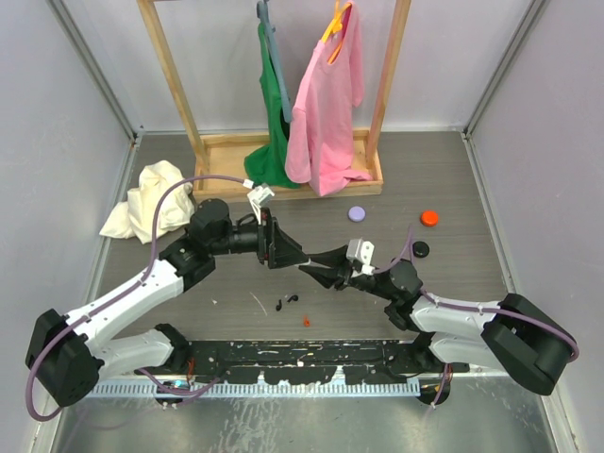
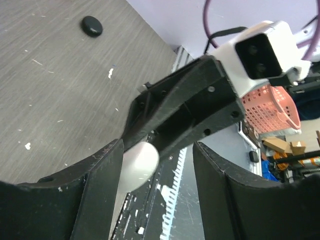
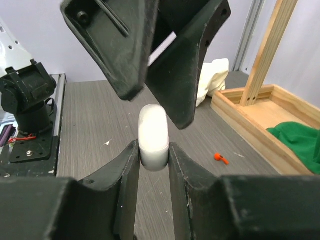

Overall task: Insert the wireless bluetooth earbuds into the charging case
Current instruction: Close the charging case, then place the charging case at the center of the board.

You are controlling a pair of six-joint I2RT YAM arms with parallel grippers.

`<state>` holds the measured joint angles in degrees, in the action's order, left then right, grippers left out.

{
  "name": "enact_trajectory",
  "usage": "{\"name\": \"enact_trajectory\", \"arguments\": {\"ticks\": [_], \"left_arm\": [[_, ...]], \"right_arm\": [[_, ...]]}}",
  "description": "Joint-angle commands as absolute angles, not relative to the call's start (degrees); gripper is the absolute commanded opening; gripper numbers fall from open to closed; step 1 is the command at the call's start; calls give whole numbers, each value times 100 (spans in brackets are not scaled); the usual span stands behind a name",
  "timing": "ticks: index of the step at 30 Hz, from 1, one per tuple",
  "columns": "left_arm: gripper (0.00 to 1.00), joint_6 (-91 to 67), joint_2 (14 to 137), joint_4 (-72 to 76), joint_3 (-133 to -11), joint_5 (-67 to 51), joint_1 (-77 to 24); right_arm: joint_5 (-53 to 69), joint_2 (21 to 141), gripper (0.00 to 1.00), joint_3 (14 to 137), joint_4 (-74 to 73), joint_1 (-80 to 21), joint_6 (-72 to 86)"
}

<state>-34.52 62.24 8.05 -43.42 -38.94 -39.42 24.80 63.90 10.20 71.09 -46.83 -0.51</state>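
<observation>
My right gripper (image 3: 153,155) is shut on the white charging case (image 3: 153,134) and holds it upright above the table, lid closed. The case also shows in the left wrist view (image 2: 140,163), against the left finger. My left gripper (image 2: 157,200) is open, and its fingers (image 3: 125,45) hang just over the case's top. In the top view the left gripper (image 1: 297,258) and the right gripper (image 1: 319,274) meet at mid-table. An orange earbud (image 3: 220,158) lies on the table; it also shows in the top view (image 1: 307,321). Two small black pieces (image 1: 285,302) lie beside it.
A wooden rack (image 1: 283,156) with a green shirt (image 1: 272,123) and a pink shirt (image 1: 328,104) stands at the back. A cream cloth (image 1: 151,200) lies at the left. A purple cap (image 1: 357,214), an orange cap (image 1: 429,218) and a black cap (image 1: 420,249) lie at the right.
</observation>
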Motion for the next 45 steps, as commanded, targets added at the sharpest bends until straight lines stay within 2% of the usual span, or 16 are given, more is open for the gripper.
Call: {"name": "enact_trajectory", "arguments": {"ticks": [1,5,8,14,19,24,32,37,41,45], "left_arm": [[59,-3536,5912,1328,-4317,-4503,-3906],[59,-3485,5730,1410,-4189,-4534,-3903],[61,-3139,5578,763,-4219,-3964,-3862],[68,-2436,5455,-1233,-4515,-1532,-3819],[74,-2237,5501,-2163,-4506,462,-3823],[81,-2277,5481,-2080,-4039,1693,-3821],[86,-2121,5548,-1042,-3217,2412,-3814],[87,-2078,5430,-862,-3009,2411,-3814],[87,-2084,5243,-853,-2919,2367,-3814],[87,-2084,5107,-847,-2884,2266,-3814]], "right_arm": [[2585,6391,1,1287,6916,-4650,164],[2509,6382,1,1320,6527,-4603,261],[2194,6286,1,1359,6086,-4545,415],[938,5901,1,1694,4246,-4297,780],[440,5912,1,2004,2903,-3544,1661],[385,6369,1,2253,2366,-2594,2327],[599,7724,4,2597,2568,-1697,3210],[898,8600,15,2951,2708,-1484,3441],[563,8663,32,3123,2301,-1307,3401],[467,8386,54,3298,1478,-1077,3009]]}}
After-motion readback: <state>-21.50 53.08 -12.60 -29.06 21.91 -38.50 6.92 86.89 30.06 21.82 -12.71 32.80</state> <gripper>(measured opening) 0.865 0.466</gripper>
